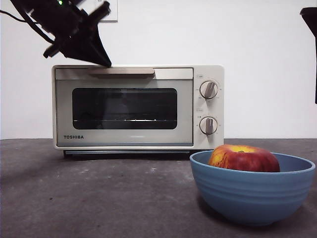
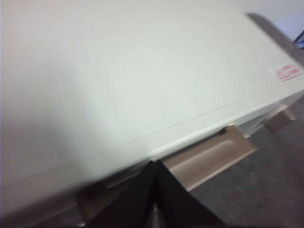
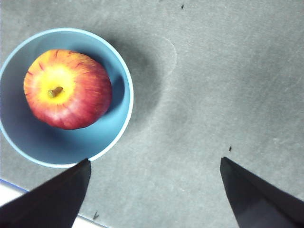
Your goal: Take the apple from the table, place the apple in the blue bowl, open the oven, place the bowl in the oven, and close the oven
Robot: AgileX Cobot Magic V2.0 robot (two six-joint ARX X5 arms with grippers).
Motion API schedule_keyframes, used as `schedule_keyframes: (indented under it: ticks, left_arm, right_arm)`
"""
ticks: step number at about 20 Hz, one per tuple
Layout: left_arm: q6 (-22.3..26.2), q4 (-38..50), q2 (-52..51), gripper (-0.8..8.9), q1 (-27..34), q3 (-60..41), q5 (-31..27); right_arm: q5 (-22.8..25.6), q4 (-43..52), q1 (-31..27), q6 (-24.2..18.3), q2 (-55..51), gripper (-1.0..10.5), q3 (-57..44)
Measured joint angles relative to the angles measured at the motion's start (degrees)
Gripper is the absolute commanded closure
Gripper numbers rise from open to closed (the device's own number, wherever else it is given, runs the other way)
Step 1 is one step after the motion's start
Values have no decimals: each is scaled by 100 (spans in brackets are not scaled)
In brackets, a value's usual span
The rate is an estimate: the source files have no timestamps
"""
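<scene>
Front view: left tool (image 1: 106, 63) pinched empty over oven (image 1: 137, 106) handle | right tool (image 3: 154, 190) agape | oven top sharp

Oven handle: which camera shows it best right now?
The front view: the oven handle shows whole on the shut oven, with the left gripper just above its left part. The left wrist view shows the handle close but blurred and partly behind that shut gripper. The right wrist view shows none of it.
</scene>
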Motion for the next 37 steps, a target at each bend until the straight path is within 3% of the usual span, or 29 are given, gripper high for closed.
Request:
schedule_keyframes:
  ticks: [9, 16, 20, 24, 29, 37]
  left_arm:
    - [227, -297, 114, 806, -223, 157, -127]
    - [267, -2441, 26, 806, -855, 177, 190]
    - [321, -3279, 264, 806, -1012, 2, -7]
    - [372, -3462, 258, 806, -1158, 9, -109]
    - [507, -3589, 103, 806, -1307, 9, 160]
    - [439, -3088, -1416, 806, -999, 9, 166]
  right_arm:
    - [0, 11, 0, 0, 0, 512, 0]
    - [0, -94, -149, 0, 0, 512, 0]
    - [-144, -201, -365, -13, 0, 512, 0]
    - [-551, -212, -608, -61, 2, 512, 0]
    - [-896, 35, -927, -85, 2, 539, 0]
    - [-1226, 619, -1051, -221, 807, 540, 0]
